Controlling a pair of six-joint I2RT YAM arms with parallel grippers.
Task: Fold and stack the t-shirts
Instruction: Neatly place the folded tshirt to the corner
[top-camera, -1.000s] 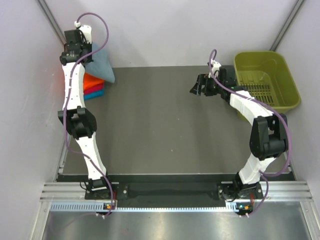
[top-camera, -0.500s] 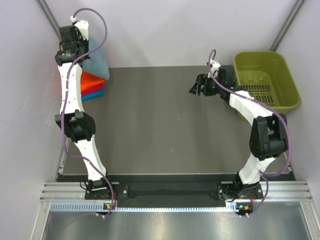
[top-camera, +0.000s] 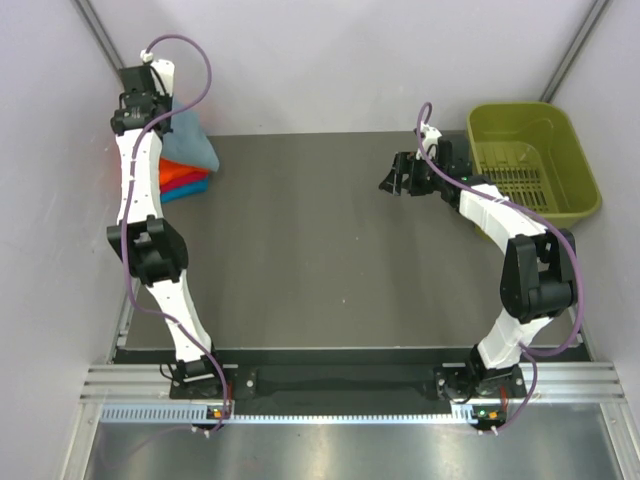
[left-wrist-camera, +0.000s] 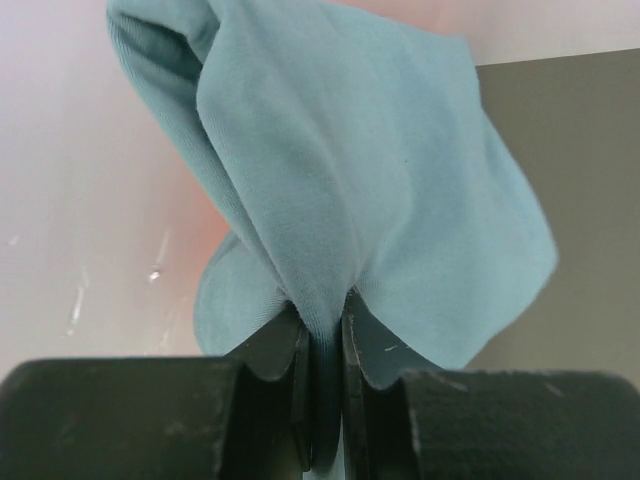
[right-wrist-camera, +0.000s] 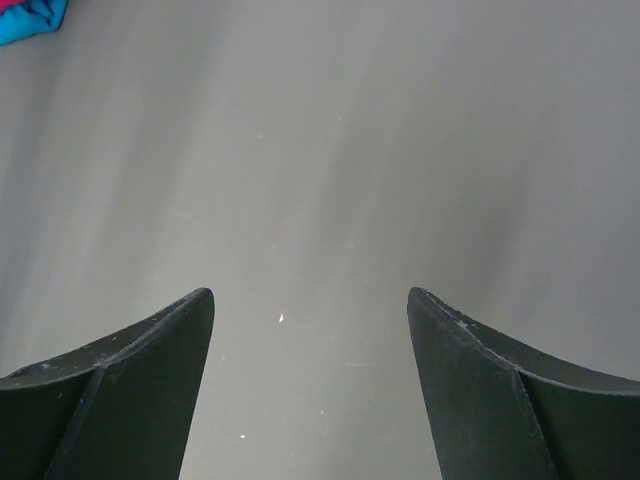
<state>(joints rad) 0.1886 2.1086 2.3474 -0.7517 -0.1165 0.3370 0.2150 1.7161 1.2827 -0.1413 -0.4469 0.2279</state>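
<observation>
1. The left arm stretches to the table's far-left corner, and the left gripper (left-wrist-camera: 322, 320) is clenched on a fold of the grey-blue shirt (top-camera: 193, 140).
2. The right arm is bent. The right gripper (top-camera: 392, 178) hangs spread and empty over the table (top-camera: 300, 250), near the basket (top-camera: 500, 130).
3. The shirt hangs bunched, its long axis slanting near-right, above the folded stack (top-camera: 185, 175) of orange, red and teal.
4. Compared with 1 second ago, the left gripper sits slightly nearer the front-left, the stack about as bare as before.

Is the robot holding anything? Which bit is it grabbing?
The left gripper pinches a bunched fold of the grey-blue t-shirt. The right gripper is open and holds nothing.
</observation>
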